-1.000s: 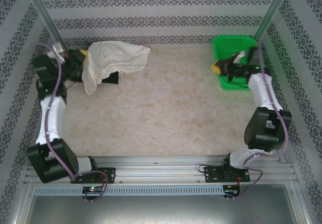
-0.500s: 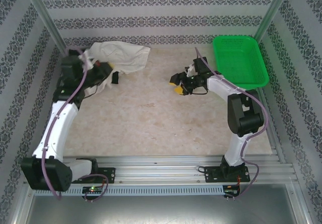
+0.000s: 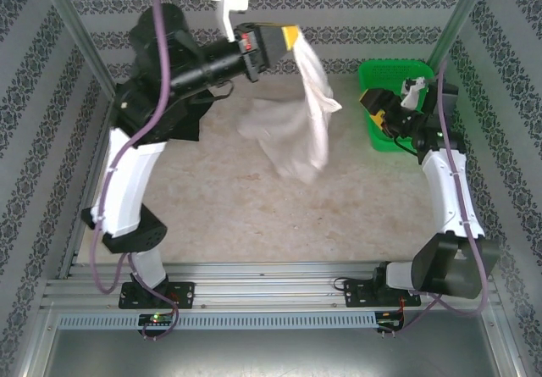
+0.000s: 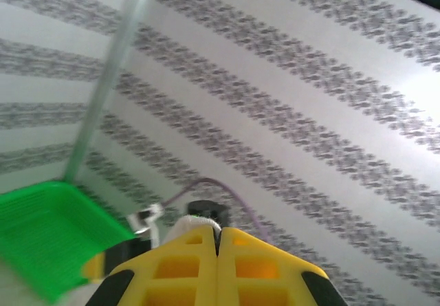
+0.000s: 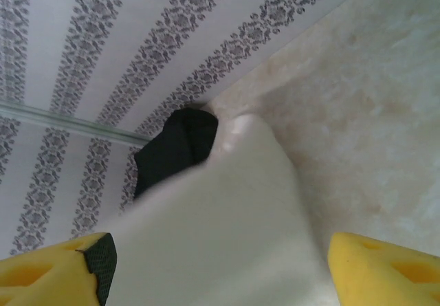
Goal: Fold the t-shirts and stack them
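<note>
The cream shirt [image 3: 301, 127] is hanging in the air to the left of the basket [image 3: 398, 70], pinched at its top by the left end effector [image 3: 288, 36], whose yellow fingers [image 4: 189, 271] are pressing fully together on the cloth. Half a second ago this shirt was lying bunched on the worktop [image 3: 237, 216] in the far corner opposite the basket, with the left end effector down at it; now it is dangling from high up, its lower folds hanging above the worktop's middle.

The right end effector [image 3: 383, 113] was then hovering over the worktop well left of the basket, nearly closed. Now it is sitting at the basket's left wall with its fingers [image 5: 48, 268] spread wide, gripping nothing and facing the shirt, which is hanging apart from it.

The basket is standing at the far right of the worktop, its green mesh floor showing where the right arm is not covering it; the arm is hiding its right and near edges.

The black shirt [image 5: 175, 146] is lying against the far wall [image 5: 137, 58], beyond the cream shirt as seen from the basket and largely hidden behind it. From above, it is hard to tell it from the dark left arm.
</note>
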Controlling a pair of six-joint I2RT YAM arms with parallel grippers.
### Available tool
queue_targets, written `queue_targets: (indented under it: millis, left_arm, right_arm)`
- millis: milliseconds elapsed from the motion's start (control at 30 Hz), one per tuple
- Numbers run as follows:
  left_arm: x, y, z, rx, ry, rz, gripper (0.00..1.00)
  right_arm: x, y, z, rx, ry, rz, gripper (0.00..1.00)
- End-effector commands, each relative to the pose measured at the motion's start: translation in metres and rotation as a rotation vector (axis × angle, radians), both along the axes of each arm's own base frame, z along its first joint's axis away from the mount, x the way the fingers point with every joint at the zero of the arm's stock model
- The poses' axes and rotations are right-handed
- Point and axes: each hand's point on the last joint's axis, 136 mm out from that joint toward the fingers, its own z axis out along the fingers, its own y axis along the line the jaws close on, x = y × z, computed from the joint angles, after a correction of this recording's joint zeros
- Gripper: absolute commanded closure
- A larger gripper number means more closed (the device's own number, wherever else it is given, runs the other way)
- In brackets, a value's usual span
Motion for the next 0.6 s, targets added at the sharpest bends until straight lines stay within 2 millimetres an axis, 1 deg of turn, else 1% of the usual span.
queue_targets:
  millis: [0,33,67,100,133,200,233,333,400,467,500,567]
  left_arm:
    - [-0.02,0.06,-0.006,0.123,-0.05,0.192,1.0]
    - [-0.022,0.078,-0.011,0.151,-0.05,0.264,1.0]
    - [-0.02,0.094,-0.021,0.182,-0.035,0.322,1.0]
    - [-0.016,0.112,-0.034,0.225,-0.015,0.397,1.0]
    - [-0.011,0.127,-0.055,0.279,0.022,0.454,1.0]
    - [-0.004,0.145,-0.096,0.339,0.096,0.508,1.0]
    - [0.0,0.153,-0.119,0.351,0.14,0.53,1.0]
    - [0.013,0.178,-0.173,0.3,0.24,0.618,1.0]
    - [0.02,0.191,-0.201,0.268,0.303,0.662,1.0]
    - [0.029,0.196,-0.224,0.259,0.349,0.678,1.0]
    - [0.033,0.196,-0.232,0.259,0.363,0.679,1.0]
    - [0.04,0.194,-0.238,0.254,0.375,0.674,1.0]
  right_arm:
    - [-0.015,0.007,-0.049,0.019,0.14,0.025,0.19]
    - [-0.018,0.008,-0.056,0.022,0.153,0.019,0.19]
    - [-0.022,0.009,-0.064,0.015,0.173,0.016,0.19]
    - [-0.027,0.011,-0.074,-0.001,0.197,0.015,0.18]
    - [-0.032,0.013,-0.086,-0.011,0.23,0.019,0.18]
    - [-0.042,0.017,-0.108,-0.018,0.292,0.033,0.18]
    - [-0.048,0.018,-0.118,-0.03,0.316,0.034,0.18]
    - [-0.06,0.018,-0.141,-0.056,0.385,0.048,0.18]
    - [-0.066,0.028,-0.144,-0.053,0.402,0.096,0.18]
    - [-0.077,0.047,-0.142,-0.061,0.411,0.188,0.18]
    - [-0.083,0.057,-0.14,-0.074,0.412,0.238,0.18]
    - [-0.097,0.074,-0.138,-0.086,0.422,0.319,0.17]
